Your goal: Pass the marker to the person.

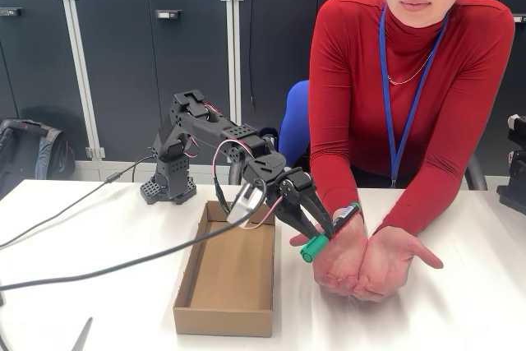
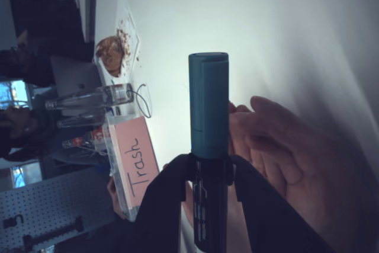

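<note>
Clamping the slim black-barrelled marker with green cap, the black two-finger gripper hangs just above the cupped hands of the seated person in a red turtleneck. An open brown cardboard box lies beside them on the white counter.

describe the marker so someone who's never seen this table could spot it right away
Start at the open cardboard box on the white table, then look just right of it in the fixed view, where the black gripper reaches over the person's cupped hands. The marker is the slim black pen clamped in it. Its green cap sets it apart.
</note>
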`<state>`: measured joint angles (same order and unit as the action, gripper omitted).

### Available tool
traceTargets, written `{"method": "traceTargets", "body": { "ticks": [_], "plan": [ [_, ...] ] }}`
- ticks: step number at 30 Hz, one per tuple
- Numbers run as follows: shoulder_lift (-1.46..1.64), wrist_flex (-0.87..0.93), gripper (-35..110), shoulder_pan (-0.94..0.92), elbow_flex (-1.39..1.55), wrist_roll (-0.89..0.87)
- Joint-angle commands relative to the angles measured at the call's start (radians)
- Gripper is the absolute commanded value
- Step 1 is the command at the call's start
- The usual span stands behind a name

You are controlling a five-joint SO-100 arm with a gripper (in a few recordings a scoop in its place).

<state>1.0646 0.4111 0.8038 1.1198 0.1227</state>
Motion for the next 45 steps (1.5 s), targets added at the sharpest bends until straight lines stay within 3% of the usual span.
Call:
{"method": "traceTargets", "body": {
  "ticks": [1, 17, 22, 29, 45],
  "plan": [
    [0.012, -0.008, -5, -0.002, -0.078, 0.02],
    [-0.055, -0.103, -4, 0.046, -0.074, 0.005],
    [-0.048, -0.103, 23, 0.049, -0.064, -0.028],
    [-0.035, -0.129, 42, 0.058, -0.032, -0.006],
    [-0.009, -0.126, 46, 0.044, -0.006, 0.012]
  ]
}}
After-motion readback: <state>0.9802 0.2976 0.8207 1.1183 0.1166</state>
